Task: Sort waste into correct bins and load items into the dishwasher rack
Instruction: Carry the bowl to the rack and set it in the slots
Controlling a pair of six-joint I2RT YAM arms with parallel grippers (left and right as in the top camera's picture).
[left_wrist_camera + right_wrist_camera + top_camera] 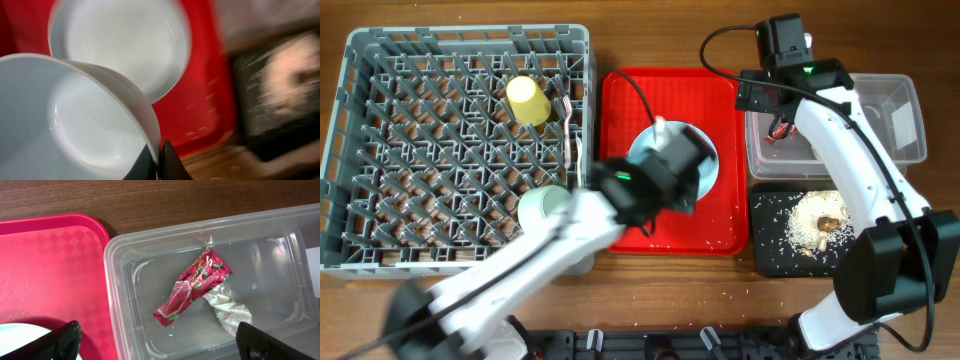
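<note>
Left claw pinching the rim of the light blue bowl above the red tray; right claw spread wide over the clear tub.

The left gripper (161, 159) is closed on the near rim of the light blue bowl (75, 125), one finger inside the wall and one outside. The bowl sits over the red tray (200, 100), with the light blue plate (120, 45) behind it. The bowl looks stiff, smooth and glossy, so probably slippery. Held at one edge, its weight hangs off the grip and it may swing or slide. A deeper bite down the wall should steady it on the way to the dishwasher rack (470, 35). The right gripper (167, 340) holds nothing. Under it, the red wrapper (192, 287) and white tissue (227, 307) lie in the clear tub (120, 280).
</note>
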